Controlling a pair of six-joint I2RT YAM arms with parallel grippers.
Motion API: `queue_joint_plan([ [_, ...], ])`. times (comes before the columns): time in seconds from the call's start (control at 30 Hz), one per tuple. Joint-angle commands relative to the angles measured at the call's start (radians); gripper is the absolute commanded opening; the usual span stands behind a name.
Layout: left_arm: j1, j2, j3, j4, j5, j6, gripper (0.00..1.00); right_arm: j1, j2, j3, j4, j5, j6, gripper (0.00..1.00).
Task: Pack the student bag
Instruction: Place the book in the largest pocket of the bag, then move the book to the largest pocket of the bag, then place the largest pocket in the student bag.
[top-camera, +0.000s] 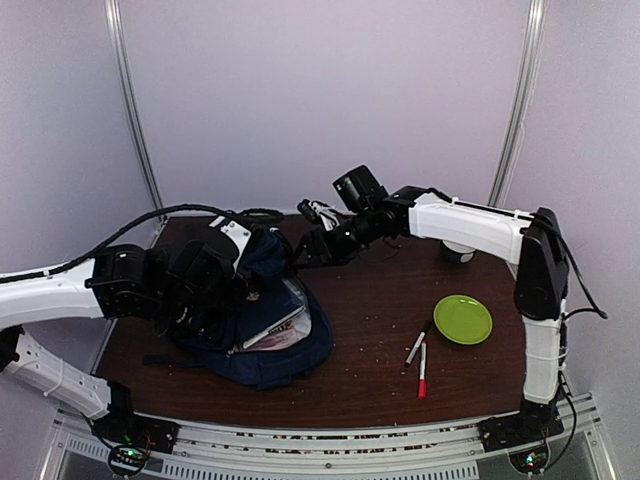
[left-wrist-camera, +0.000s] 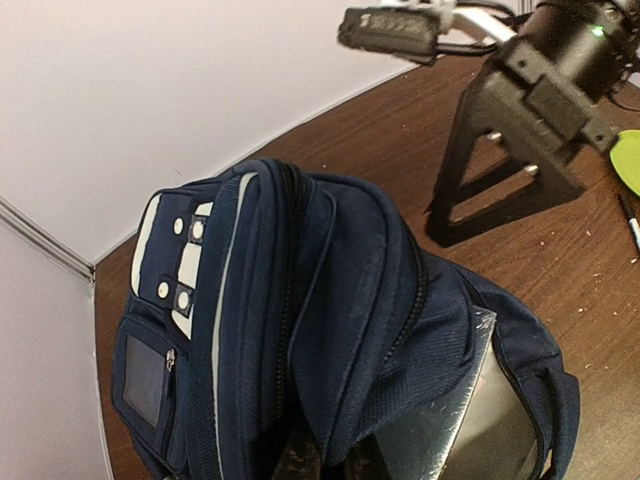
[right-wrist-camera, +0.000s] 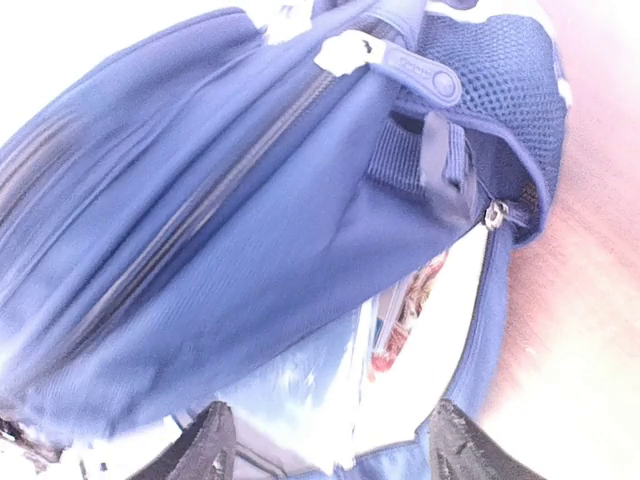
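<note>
The student bag (top-camera: 262, 318) lies on the left of the table, navy with a white patch (left-wrist-camera: 165, 262) near its top, its main compartment unzipped. A glossy book (top-camera: 276, 324) shows in the opening, also seen as a shiny cover (left-wrist-camera: 490, 400) and coloured page edges (right-wrist-camera: 405, 310). My left gripper (top-camera: 225, 300) is shut on a fold of the bag's upper flap (left-wrist-camera: 340, 400), holding the mouth up. My right gripper (top-camera: 312, 250) hovers at the bag's far side, open; its two fingers (right-wrist-camera: 205, 445) stand wide apart before the opening with nothing between them.
On the right of the brown table (top-camera: 380, 300) sit a green plate (top-camera: 462, 319), a dark and white marker (top-camera: 415, 348) and a red pen (top-camera: 422, 371). A small round roll (top-camera: 458, 251) sits behind the right arm. A cable runs along the left arm.
</note>
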Motion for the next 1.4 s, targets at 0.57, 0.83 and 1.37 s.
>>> queue_joint_plan([
  [0.57,0.044,0.033,0.011,0.240,0.111,-0.059,0.00,0.107,-0.245,-0.542,0.297,0.062,-0.307,0.00],
  [0.83,0.044,0.026,0.002,0.239,0.102,-0.075,0.00,0.147,-0.115,-0.398,0.422,0.159,-0.180,0.00],
  [1.37,0.042,-0.010,0.018,0.100,0.120,-0.067,0.68,0.097,-0.235,-0.491,0.385,0.078,-0.217,0.00],
])
